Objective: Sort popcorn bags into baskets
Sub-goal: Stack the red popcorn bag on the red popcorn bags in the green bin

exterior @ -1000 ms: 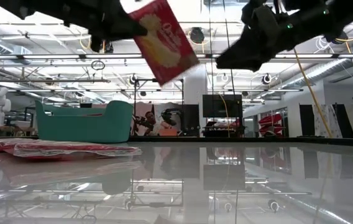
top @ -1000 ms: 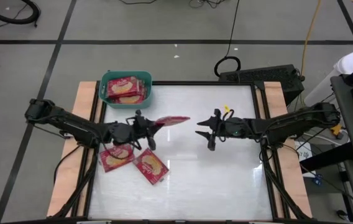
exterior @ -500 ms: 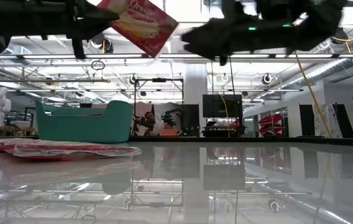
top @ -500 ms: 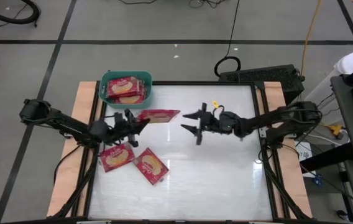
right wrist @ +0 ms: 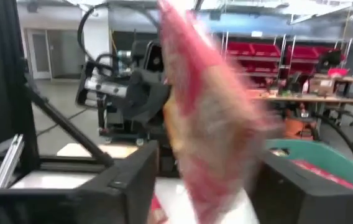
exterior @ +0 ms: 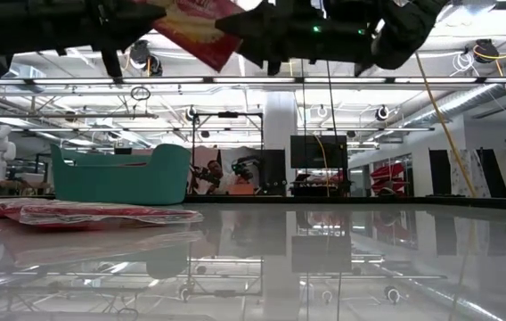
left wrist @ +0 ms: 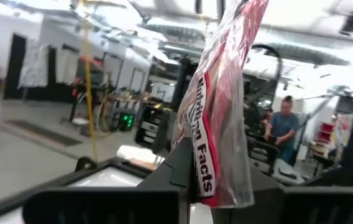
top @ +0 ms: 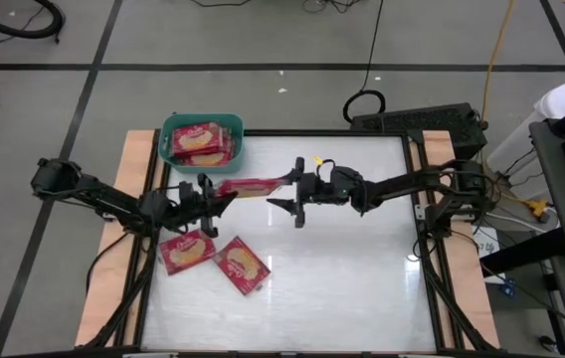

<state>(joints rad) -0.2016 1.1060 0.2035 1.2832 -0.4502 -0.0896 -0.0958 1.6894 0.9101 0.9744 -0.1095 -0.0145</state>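
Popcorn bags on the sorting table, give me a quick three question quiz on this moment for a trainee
1. True or false: the left pincer holds a popcorn bag above the table.
2. How many bags lie flat on the table? A one, B two, C four.
3. Fill in: the right pincer stands ___ around the held bag's free end.

Key: 1 true. 2 B. 3 open; the teal basket already contains bags.

Held popcorn bag [right wrist: 207, 137] blurred; top edge-cropped.
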